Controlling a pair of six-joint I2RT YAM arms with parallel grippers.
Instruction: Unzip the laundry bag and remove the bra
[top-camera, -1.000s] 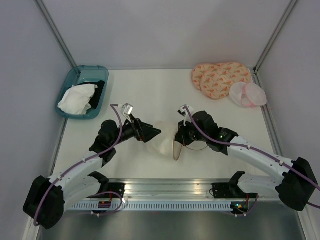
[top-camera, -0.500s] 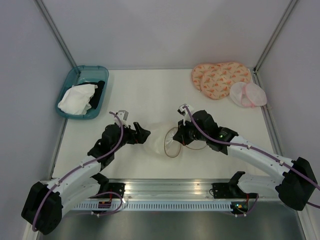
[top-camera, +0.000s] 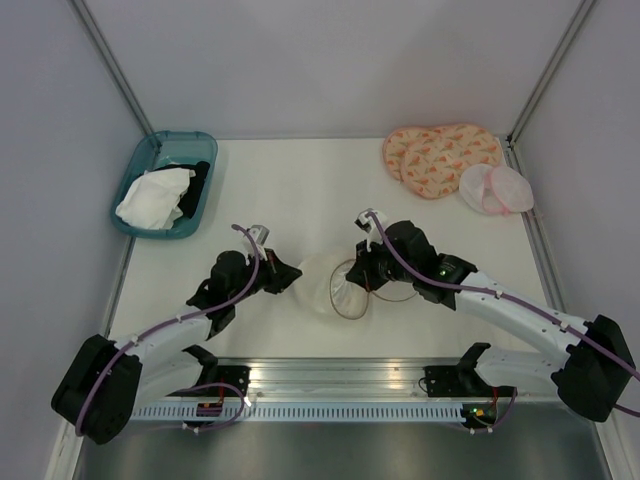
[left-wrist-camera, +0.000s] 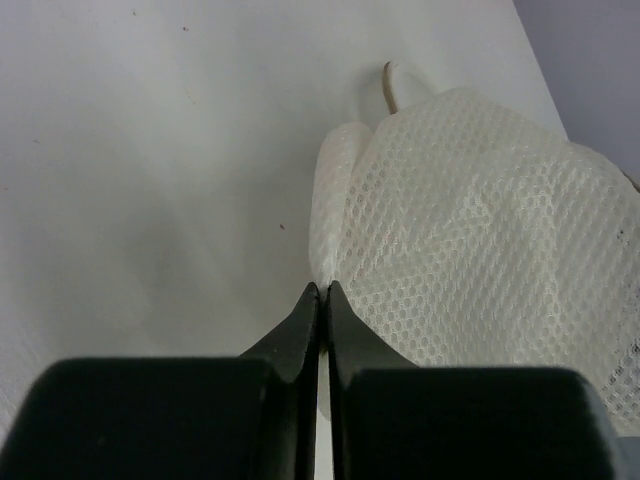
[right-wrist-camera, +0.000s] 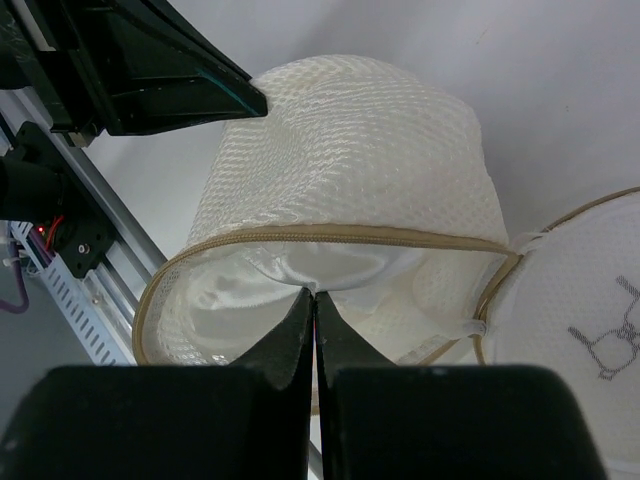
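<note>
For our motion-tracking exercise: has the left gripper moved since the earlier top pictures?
Yes. The left gripper has shifted leftward and slightly nearer the front rail, and its jaws have closed on the laundry bag.

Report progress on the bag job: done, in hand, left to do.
Done: the laundry bag is unzipped, its tan rim gaping, its round face flapped aside. In hand: the left gripper is shut on the bag's mesh at the closed end; the right gripper is shut on smooth white fabric inside, likely the bra. Left: pulling the bra out.
</note>
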